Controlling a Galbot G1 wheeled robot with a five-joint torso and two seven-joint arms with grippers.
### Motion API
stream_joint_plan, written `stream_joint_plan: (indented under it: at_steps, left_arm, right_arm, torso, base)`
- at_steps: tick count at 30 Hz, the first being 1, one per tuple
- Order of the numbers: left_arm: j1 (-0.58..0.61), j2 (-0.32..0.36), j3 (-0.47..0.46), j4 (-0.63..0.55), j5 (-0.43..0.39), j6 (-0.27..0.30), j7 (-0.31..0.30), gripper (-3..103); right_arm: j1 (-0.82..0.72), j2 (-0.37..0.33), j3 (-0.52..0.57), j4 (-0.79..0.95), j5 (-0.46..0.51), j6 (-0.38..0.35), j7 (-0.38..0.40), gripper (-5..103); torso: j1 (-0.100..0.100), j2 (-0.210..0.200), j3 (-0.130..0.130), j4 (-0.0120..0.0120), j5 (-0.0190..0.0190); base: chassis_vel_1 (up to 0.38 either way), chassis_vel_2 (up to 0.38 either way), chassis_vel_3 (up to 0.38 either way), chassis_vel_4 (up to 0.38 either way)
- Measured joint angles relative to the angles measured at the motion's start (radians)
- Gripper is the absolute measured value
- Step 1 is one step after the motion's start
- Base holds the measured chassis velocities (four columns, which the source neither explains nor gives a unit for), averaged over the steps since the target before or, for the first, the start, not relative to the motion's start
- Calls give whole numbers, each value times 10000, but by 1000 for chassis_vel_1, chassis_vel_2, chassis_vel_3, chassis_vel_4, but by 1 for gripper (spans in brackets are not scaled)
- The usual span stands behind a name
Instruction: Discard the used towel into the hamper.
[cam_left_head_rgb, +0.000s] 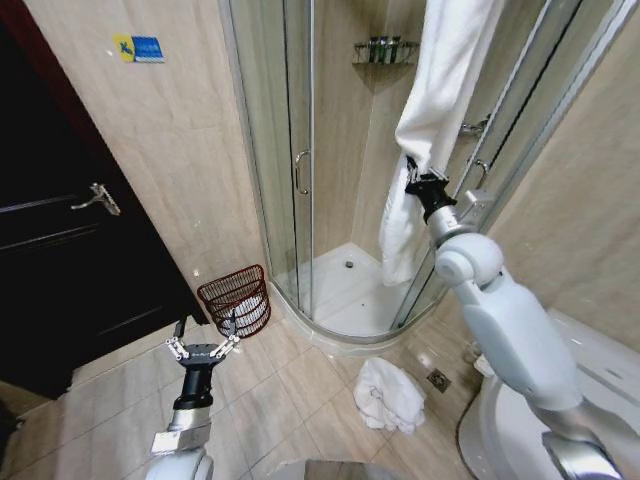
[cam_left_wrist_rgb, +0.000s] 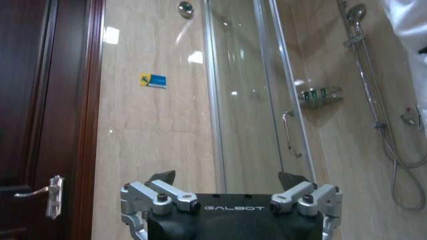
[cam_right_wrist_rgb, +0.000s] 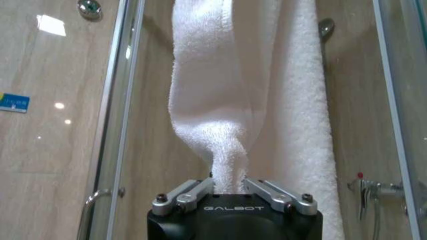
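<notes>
Right gripper (cam_right_wrist_rgb: 227, 187) is clenched on the hanging towel (cam_right_wrist_rgb: 220, 100); pulling it free comes next, in all likelihood, then carrying it to the hamper (cam_left_head_rgb: 236, 298); left gripper (cam_left_head_rgb: 203, 343) waits spread open.

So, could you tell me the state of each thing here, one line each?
Long white terry towel: hanging, pinched low down.
Right gripper: shut on the towel.
Left gripper: open, low near the hamper.
Dark red-brown open-weave hamper: upright, something white inside.
Crumpled white towel: on the floor.
Glass shower door: open.

The left gripper (cam_left_wrist_rgb: 227, 181), spread wide, faces the glass shower door (cam_left_wrist_rgb: 253, 90).
</notes>
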Motion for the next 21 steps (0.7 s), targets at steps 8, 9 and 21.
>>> stream_joint_plan:
  at_steps: [8, 9, 21]
  left_arm:
    - [-12, 26, 0, -64, -6, 0, -5, 100]
    - [-13, 38, -9, -67, -16, 0, -14, 100]
    - [147, 80, -95, -212, -146, -79, -203, 100]
  right_arm:
    - [-504, 190, 19, 54, -398, 125, -159, 4]
    - [-608, 237, 18, 54, -472, 152, -193, 4]
    - [-1679, 764, 220, -25, -1434, 546, -621, 4]
  torso:
    - [0, 1, 0, 0, -1]
    - [0, 2, 0, 0, -1]
    - [0, 1, 0, 1, 0]
  base:
    - [0, 0, 0, 0]
    - [0, 0, 0, 0]
    - [0, 0, 0, 0]
